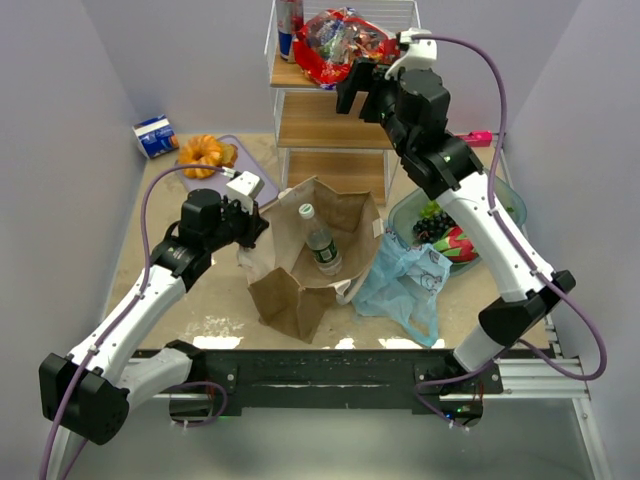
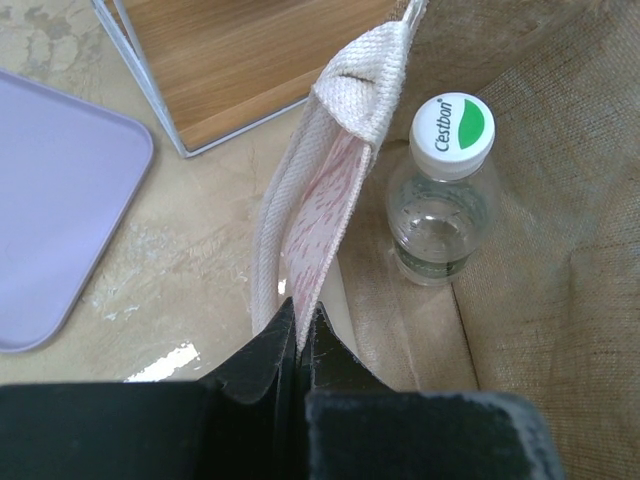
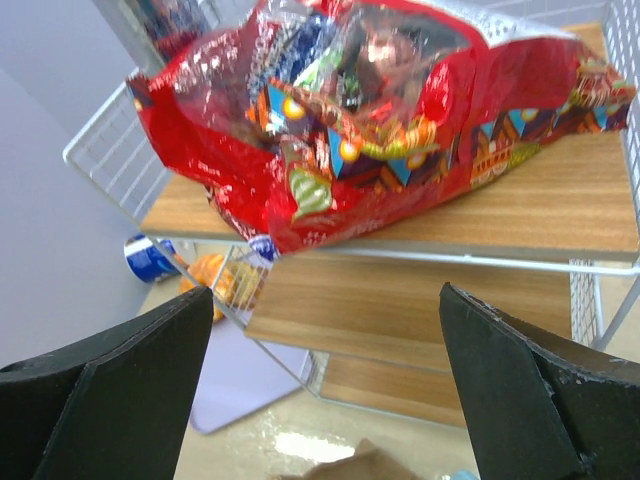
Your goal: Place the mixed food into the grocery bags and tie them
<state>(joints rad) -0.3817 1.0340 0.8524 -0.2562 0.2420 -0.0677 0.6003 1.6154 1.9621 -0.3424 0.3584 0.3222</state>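
Note:
The brown paper bag (image 1: pixel 300 290) stands open at the table's middle with the clear bottle (image 1: pixel 322 245) standing inside. My left gripper (image 1: pixel 256 228) is shut on the bag's white loop handle (image 2: pixel 330 170) at its left rim; the bottle (image 2: pixel 445 190) and the bag's inner wall (image 2: pixel 570 260) show beyond it. My right gripper (image 1: pixel 352 92) is open and empty in front of the red snack packet (image 1: pixel 340 48) on the shelf's top level, beside the drink can (image 1: pixel 290 25). The packet (image 3: pixel 370 110) lies just above the right gripper (image 3: pixel 325 300). The light-blue plastic bag (image 1: pixel 405 285) lies right of the paper bag.
A white wire shelf (image 1: pixel 330 125) with wooden boards stands at the back. A green bowl (image 1: pixel 510 200) at the right holds dark grapes (image 1: pixel 432 222) and a dragon fruit (image 1: pixel 458 245). An orange pastry (image 1: pixel 205 155), a lilac tray (image 2: pixel 60 200) and a blue-white carton (image 1: pixel 157 137) sit back left.

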